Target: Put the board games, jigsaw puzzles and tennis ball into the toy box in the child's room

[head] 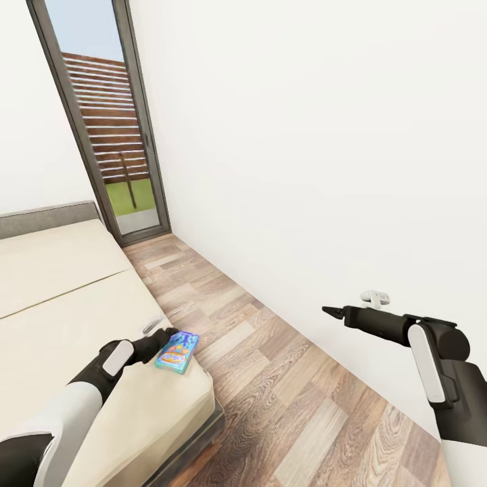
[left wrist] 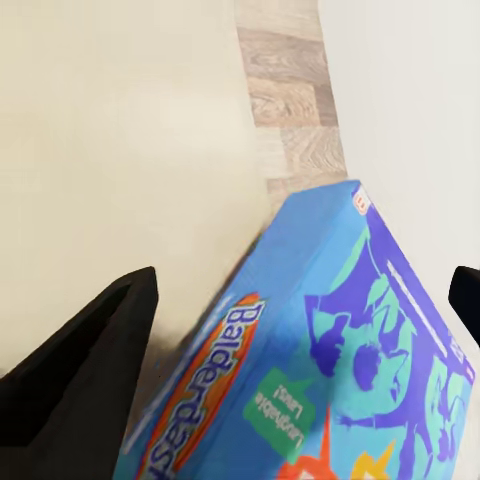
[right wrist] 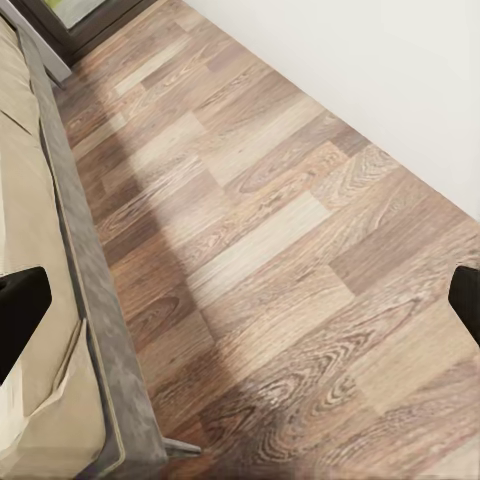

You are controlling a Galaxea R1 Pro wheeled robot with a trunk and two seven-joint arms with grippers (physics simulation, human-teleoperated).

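A flat blue board game [head: 177,352] with orange lettering lies near the corner of the beige bed [head: 67,304], close to its floor-side edge. My left gripper [head: 164,336] is at the box's end, open. In the left wrist view the board game [left wrist: 330,380] sits between the two black fingers [left wrist: 90,360], which stand wide apart on either side of it. My right gripper [head: 329,310] hangs open over the wood floor [right wrist: 270,230], with nothing between its fingers. The toy box, table, jigsaw puzzles and tennis ball are out of view.
A tall grey-framed window [head: 108,135] stands at the far end of a floor strip between the bed and the white wall [head: 325,135]. The bed's grey frame [right wrist: 95,300] borders that strip. A small white part of my right wrist shows against the wall.
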